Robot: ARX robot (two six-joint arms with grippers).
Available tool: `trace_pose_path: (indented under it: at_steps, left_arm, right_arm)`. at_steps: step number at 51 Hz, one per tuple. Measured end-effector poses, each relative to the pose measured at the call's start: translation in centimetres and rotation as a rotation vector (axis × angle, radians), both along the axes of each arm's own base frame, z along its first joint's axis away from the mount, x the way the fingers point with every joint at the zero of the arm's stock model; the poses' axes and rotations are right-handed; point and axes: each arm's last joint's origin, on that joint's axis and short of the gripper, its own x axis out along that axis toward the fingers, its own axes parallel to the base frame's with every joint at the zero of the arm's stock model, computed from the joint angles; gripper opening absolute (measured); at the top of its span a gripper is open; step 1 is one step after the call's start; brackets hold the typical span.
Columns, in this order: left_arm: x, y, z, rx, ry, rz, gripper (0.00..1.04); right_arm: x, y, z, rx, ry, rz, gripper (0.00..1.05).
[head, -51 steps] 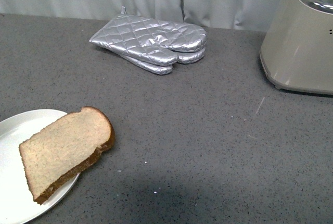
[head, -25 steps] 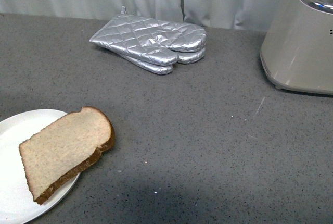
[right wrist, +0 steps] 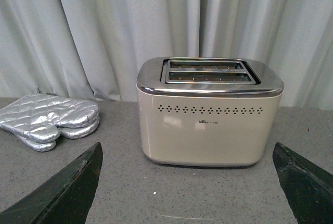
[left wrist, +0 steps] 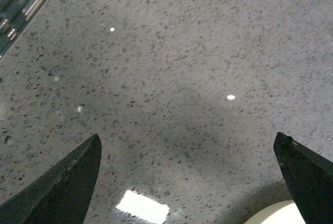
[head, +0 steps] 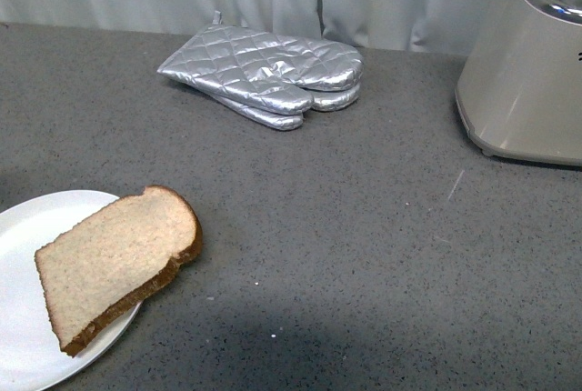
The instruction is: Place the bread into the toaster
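The bread, a light-brown slice with a dark crust, lies on a round white plate at the near left of the front view, its rounded top hanging over the plate's edge. The beige toaster stands at the far right; in the right wrist view the toaster faces me with its chrome top and two dark slots showing. My right gripper is open and empty, short of the toaster. My left gripper is open and empty above bare grey counter, with the plate's rim beside one finger. Neither arm shows in the front view.
Silver quilted oven mitts lie stacked at the back middle of the grey speckled counter; they also show in the right wrist view to the toaster's side. A pale curtain hangs behind the counter.
The front view has shifted very slightly; the bread, plate, mitts and toaster stay where they were.
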Motion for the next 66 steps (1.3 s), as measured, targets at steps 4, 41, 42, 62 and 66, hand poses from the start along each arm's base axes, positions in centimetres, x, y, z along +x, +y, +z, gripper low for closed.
trace_pose_path:
  at_steps: [4, 41, 42, 62, 66]
  left_arm:
    - [-0.2, 0.2, -0.3, 0.005, 0.030, -0.015, 0.98]
    - [-0.8, -1.5, -1.6, 0.060, 0.178, -0.274, 0.98]
    - [-0.8, -1.5, -1.6, 0.059, 0.180, -0.278, 0.98]
    - [-1.0, -2.6, -2.0, 0.150, 0.216, -0.420, 0.80]
    - [-1.1, -2.7, -2.1, 0.162, 0.228, -0.442, 0.63]
  right_arm:
    - [0.0, 0.0, 0.0, 0.000, 0.000, 0.000, 0.95]
    - [0.0, 0.0, 0.0, 0.000, 0.000, 0.000, 0.95]
    - [0.0, 0.0, 0.0, 0.000, 0.000, 0.000, 0.95]
    - [0.0, 0.0, 0.0, 0.000, 0.000, 0.000, 0.95]
    - [0.0, 0.0, 0.0, 0.000, 0.000, 0.000, 0.95]
